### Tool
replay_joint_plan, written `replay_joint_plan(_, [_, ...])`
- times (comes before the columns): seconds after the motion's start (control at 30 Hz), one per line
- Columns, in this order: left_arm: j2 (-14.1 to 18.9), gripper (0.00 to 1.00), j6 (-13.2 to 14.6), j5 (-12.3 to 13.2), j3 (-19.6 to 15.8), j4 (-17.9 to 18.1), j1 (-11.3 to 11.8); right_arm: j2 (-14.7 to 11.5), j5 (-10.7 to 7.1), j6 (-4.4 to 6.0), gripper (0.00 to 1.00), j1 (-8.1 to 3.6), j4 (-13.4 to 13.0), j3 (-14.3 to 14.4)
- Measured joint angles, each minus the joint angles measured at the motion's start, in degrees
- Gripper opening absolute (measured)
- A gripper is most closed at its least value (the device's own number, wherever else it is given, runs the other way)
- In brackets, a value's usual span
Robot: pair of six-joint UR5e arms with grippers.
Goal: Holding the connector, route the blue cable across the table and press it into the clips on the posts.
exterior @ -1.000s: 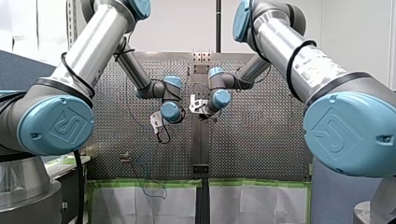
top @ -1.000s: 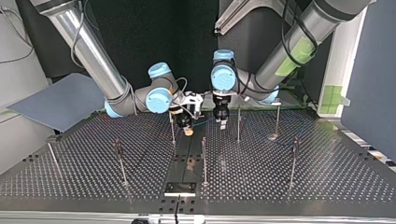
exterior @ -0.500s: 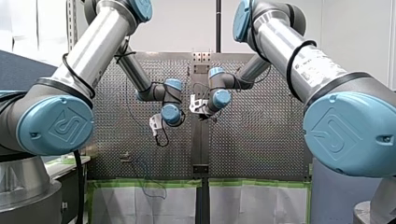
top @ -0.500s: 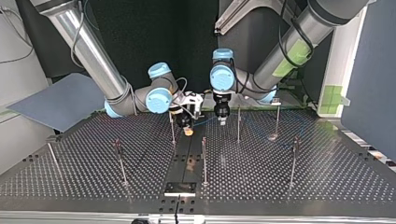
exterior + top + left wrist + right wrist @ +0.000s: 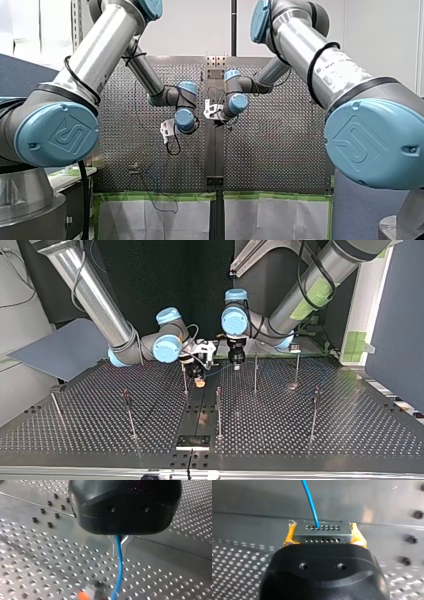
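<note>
Posts (image 5: 218, 412) stand across the table's (image 5: 325, 440) near half. Beyond them, by the middle of the far edge, my right gripper (image 5: 323, 538) clamps the connector (image 5: 322, 531) between yellow pads (image 5: 290, 535). The blue cable (image 5: 119, 570) runs from it to my left gripper (image 5: 119, 547), whose metal fingers pinch narrowly on it.

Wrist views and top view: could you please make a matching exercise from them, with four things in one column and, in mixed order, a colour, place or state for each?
Things:
1. blue cable
2. connector
3. pads of my right tool
4. posts

Descriptions:
A. stand upright on the perforated table
B. yellow
C. runs between the metal fingers of my left tool
D. grey, with rows of small holes, gripped between the pads

Pairs: 1-C; 2-D; 3-B; 4-A.
</note>
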Motion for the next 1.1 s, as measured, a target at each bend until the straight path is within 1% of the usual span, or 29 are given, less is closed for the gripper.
replay_joint_plan(0.1, [1.3, 0.0, -0.2, -0.4, 0.0, -0.6, -0.6, -1.3, 0.02, 0.27, 0.0, -0.28, 0.0, 0.0])
replay_joint_plan(0.2, [2.7, 0.0, -0.3, -0.6, 0.0, -1.7, -1.2, -2.9, -0.02, 0.81, 0.0, -0.8, 0.2, 0.0])
replay_joint_plan(0.3, [4.2, 0.0, -0.4, -0.9, 0.0, -3.1, -1.8, -4.5, -0.12, 1.08, 0.0, -1.34, 1.1, 0.0])
replay_joint_plan(0.47, [6.8, 0.0, -0.5, -1.2, 0.0, -4.7, -2.6, -7.3, -0.21, 1.13, 0.0, -2.1, 3.5, 0.3])
replay_joint_plan(0.57, [8.2, 0.0, -0.5, -1.2, 0.0, -5.5, -2.8, -8.8, -0.52, 0.85, 0.0, -2.1, 4.6, 0.5])
replay_joint_plan(0.67, [9.6, 0.0, -0.5, -1.3, 0.0, -6.5, -3.0, -10.3, -1.17, 0.14, 0.0, -1.86, 5.9, 0.9])
replay_joint_plan(0.77, [11.0, 0.0, -0.5, -1.3, 0.0, -7.6, -3.2, -11.6, -1.6, -0.35, 0.0, -1.63, 7.2, 1.8])
replay_joint_plan(0.83, [12.0, 0.0, -0.6, -1.3, 0.0, -8.2, -3.4, -12.5, -1.67, -0.52, 0.0, -1.71, 7.7, 2.6])
replay_joint_plan(0.97, [13.7, 0.0, -0.7, -1.3, 0.0, -9.5, -3.6, -14.3, -1.75, -0.61, 0.0, -2.2, 8.1, 4.3])
replay_joint_plan(1.1, [15.7, 0.0, -0.9, -1.5, 0.0, -10.6, -3.8, -16.5, -1.78, -0.43, 0.0, -2.72, 8.2, 6.5])
